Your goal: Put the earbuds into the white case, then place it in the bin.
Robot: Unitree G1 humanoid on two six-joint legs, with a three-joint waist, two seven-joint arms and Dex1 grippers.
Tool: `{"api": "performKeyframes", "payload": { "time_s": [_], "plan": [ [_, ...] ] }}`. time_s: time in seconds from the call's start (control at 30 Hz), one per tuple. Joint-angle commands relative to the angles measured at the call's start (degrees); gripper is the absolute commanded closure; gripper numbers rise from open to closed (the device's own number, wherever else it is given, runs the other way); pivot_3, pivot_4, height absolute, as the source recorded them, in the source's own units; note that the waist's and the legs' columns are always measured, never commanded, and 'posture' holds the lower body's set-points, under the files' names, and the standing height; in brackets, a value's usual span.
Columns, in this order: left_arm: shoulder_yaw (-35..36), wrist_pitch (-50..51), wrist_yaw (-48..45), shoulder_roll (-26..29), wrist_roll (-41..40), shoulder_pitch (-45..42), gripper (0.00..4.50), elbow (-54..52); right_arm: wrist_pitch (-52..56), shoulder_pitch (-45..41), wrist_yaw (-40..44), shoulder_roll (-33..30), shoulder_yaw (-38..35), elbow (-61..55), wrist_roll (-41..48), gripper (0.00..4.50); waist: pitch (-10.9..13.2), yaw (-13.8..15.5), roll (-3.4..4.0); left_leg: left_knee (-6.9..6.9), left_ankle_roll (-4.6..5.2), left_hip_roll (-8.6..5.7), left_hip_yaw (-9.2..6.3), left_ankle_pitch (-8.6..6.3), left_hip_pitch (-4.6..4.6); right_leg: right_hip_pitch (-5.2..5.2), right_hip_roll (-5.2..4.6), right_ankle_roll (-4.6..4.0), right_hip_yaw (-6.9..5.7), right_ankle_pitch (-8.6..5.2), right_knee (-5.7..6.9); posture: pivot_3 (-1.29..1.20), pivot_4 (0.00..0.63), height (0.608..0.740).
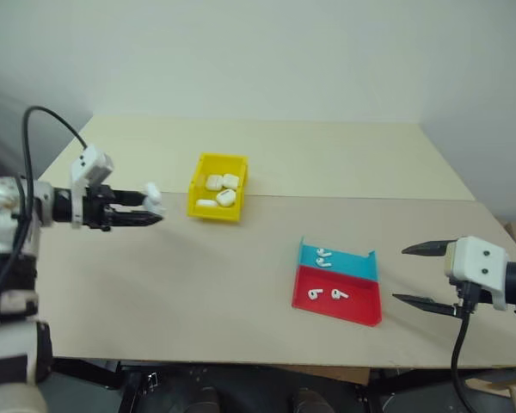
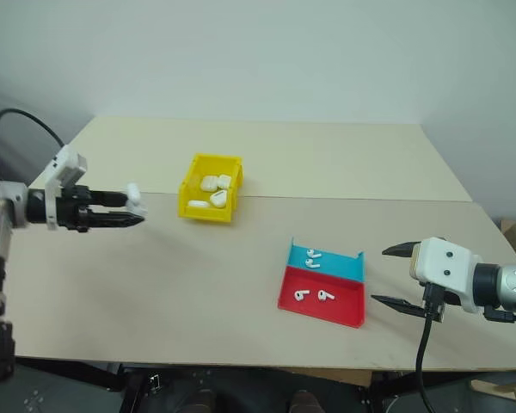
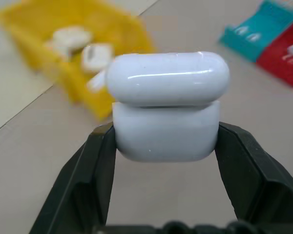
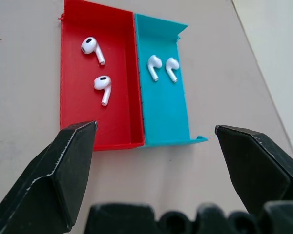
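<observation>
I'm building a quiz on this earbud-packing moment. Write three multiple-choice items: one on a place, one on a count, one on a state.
1. Where do the loose earbuds lie?
A. On the bare table
B. In the red-and-blue tray
C. In the yellow bin

2. How many earbuds lie in the tray's red half?
A. Two
B. Four
C. None

3. What state is the left hand in?
A. Open and empty
B. Shut on an earbud
C. Shut on a white case

Key:
1 B: the earbuds lie inside the red-and-blue tray, while the yellow bin holds only cases.
2 A: the right wrist view shows two in the red half and two in the blue.
3 C: the left hand has its fingers pressed against both sides of the white case; the right hand stands open and empty.
</observation>
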Motion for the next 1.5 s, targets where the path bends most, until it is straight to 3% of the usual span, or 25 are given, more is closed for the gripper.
{"api": "performKeyframes", "payload": {
  "time_s": [0.03, 0.13, 0.33, 0.47, 0.6, 0.77, 0.9, 1.13, 1.23, 1.33, 1.5],
  "plan": [
    [5.27, -0.12, 6.10, -6.93, -10.77, 8.11, 1.74, -18.47, 2.66, -3.27, -0.39, -2.55, -1.55, -4.74, 2.17, 0.00, 0.00, 0.07, -0.01, 0.04, 0.00, 0.01, -0.03, 0.00, 0.06, 0.08, 0.02, 0.00, -0.02, 0.00, 0.02, 0.00, 0.150, 0.740],
    [4.95, -0.53, 6.47, -10.28, -16.44, 13.47, 1.74, -24.17, 6.12, -5.94, 0.57, -5.23, 0.75, -7.31, 3.73, 0.00, 0.03, -0.12, -0.05, 0.06, 0.00, 0.02, -0.04, 0.00, 0.21, 0.12, 0.08, -0.02, 0.01, 0.01, 0.15, 0.00, 0.150, 0.740],
    [2.13, -17.56, 8.44, -21.35, -15.89, 22.12, 1.74, -25.00, 17.45, -12.75, 0.77, -12.30, 9.48, -11.21, 6.75, 0.00, -0.12, -0.05, 0.11, 0.05, 0.00, -0.01, 0.02, 0.01, 0.61, 0.46, 0.06, -0.05, 0.08, 0.02, 0.08, 0.00, 0.150, 0.740],
    [-1.42, -22.09, 6.50, -21.97, -14.72, 25.20, 1.74, -23.48, 26.23, -21.67, -1.25, -13.53, 19.62, -13.23, 6.19, 0.00, -0.14, -0.11, 0.13, 0.06, 0.00, -0.01, 0.01, 0.01, 0.54, 0.40, 0.06, -0.07, 0.08, 0.03, 0.04, 0.00, 0.150, 0.740],
    [-4.34, -29.84, 2.56, -22.29, -13.17, 27.61, 1.74, -20.36, 36.23, -33.79, -0.26, -11.51, 32.88, -14.78, 4.01, 0.00, -0.16, -0.31, 0.17, 0.03, 0.01, -0.01, 0.04, 0.00, 0.50, 0.32, 0.05, -0.07, 0.11, 0.03, -0.03, 0.00, 0.150, 0.740],
    [-5.91, -35.40, -0.49, -21.88, -13.61, 29.66, 1.74, -18.36, 42.50, -42.30, -0.85, -7.32, 44.13, -15.54, -0.59, 0.00, -0.15, 0.03, 0.17, 0.03, 0.02, 0.00, 0.04, -0.01, 0.38, 0.23, 0.04, -0.08, 0.08, 0.02, -0.09, 0.00, 0.150, 0.740],
    [-6.91, -37.99, -0.63, -22.39, -13.53, 30.07, 1.74, -18.14, 43.21, -44.10, -2.26, -4.72, 52.11, -16.21, -6.47, 0.83, -0.16, 0.22, 0.17, 0.02, 0.04, 0.00, 0.04, -0.02, 0.33, 0.20, 0.03, -0.08, 0.06, 0.02, -0.11, 0.00, 0.150, 0.740],
    [-8.26, -41.68, -1.32, -21.95, -13.83, 31.74, 1.74, -18.71, 46.90, -47.58, -3.03, -0.46, 60.42, -12.97, -13.57, 0.83, -0.16, 0.05, 0.17, 0.02, 0.04, 0.00, 0.04, -0.02, 0.31, 0.17, 0.04, -0.08, 0.06, 0.02, -0.10, 0.00, 0.150, 0.740],
    [-8.60, -42.14, -1.32, -21.49, -14.24, 32.68, 1.74, -19.52, 49.25, -48.32, -4.20, 1.82, 62.35, -11.37, -15.40, 1.42, -0.16, -0.17, 0.17, 0.02, 0.04, 0.01, 0.04, -0.02, 0.33, 0.17, 0.05, -0.09, 0.06, 0.02, -0.09, 0.00, 0.150, 0.740],
    [-8.75, -41.88, -0.37, -20.98, -14.30, 33.27, 1.74, -20.50, 50.85, -48.55, -5.03, 3.03, 62.83, -10.61, -16.31, 2.37, -0.16, -0.09, 0.17, 0.00, 0.04, 0.01, 0.04, -0.02, 0.31, 0.14, 0.05, -0.09, 0.06, 0.02, -0.09, 0.00, 0.150, 0.740],
    [-9.24, -41.37, 0.63, -20.27, -14.18, 32.95, 1.74, -21.16, 51.53, -49.11, -5.17, 3.78, 63.84, -9.65, -17.56, 2.37, -0.16, 0.02, 0.17, 0.00, 0.04, 0.01, 0.04, -0.02, 0.28, 0.12, 0.04, -0.09, 0.05, 0.02, -0.10, 0.00, 0.150, 0.740]
  ]
}}
